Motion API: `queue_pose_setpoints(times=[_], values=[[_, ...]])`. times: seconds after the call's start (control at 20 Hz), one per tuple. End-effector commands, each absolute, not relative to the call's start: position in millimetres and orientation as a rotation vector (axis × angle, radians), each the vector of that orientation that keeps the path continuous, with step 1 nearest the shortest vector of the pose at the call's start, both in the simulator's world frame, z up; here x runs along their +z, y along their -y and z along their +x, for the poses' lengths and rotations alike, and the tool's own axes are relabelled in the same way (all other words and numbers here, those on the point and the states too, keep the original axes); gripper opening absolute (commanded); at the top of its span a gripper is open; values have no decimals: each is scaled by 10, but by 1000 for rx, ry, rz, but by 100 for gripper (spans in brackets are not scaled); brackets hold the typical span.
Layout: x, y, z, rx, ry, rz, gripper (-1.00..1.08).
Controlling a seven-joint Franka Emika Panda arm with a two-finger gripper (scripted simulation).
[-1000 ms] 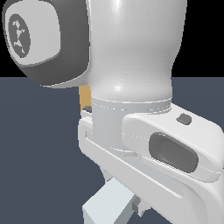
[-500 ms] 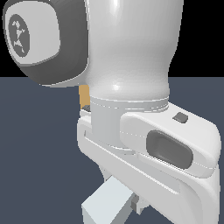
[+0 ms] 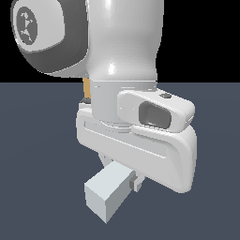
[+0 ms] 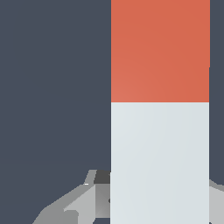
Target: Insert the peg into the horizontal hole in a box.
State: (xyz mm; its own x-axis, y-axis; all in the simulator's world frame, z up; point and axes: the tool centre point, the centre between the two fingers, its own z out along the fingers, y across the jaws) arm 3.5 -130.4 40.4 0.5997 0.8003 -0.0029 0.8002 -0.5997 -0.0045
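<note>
The peg (image 4: 160, 131) runs lengthwise through the wrist view, pale grey-white near the hand and red-orange at its far end. In the exterior view only its white end (image 3: 108, 194) shows, sticking out below the hand. My gripper (image 3: 127, 180) is shut on the peg, with grey fingers (image 4: 83, 201) showing on either side of the white section. Just a thin tan sliver of the box (image 3: 86, 89) shows behind the arm in the exterior view. The hole is hidden.
The arm's white wrist and hand (image 3: 140, 140) fill most of the exterior view and block what lies behind. A dark blue-grey floor (image 3: 33, 164) spreads all around.
The hand has risen and shifted toward the exterior view's left, carrying the peg's white end higher in the picture.
</note>
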Motion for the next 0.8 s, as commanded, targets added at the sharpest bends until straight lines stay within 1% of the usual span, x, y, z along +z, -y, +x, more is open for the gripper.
queue_pose_setpoints(times=[0.0,0.4,0.75], values=[[517,1144,-17,0,1463,-2780,-100],[862,578,-340,0,1675,-2659,-100],[1060,286,-555,0,1787,-2584,-100]])
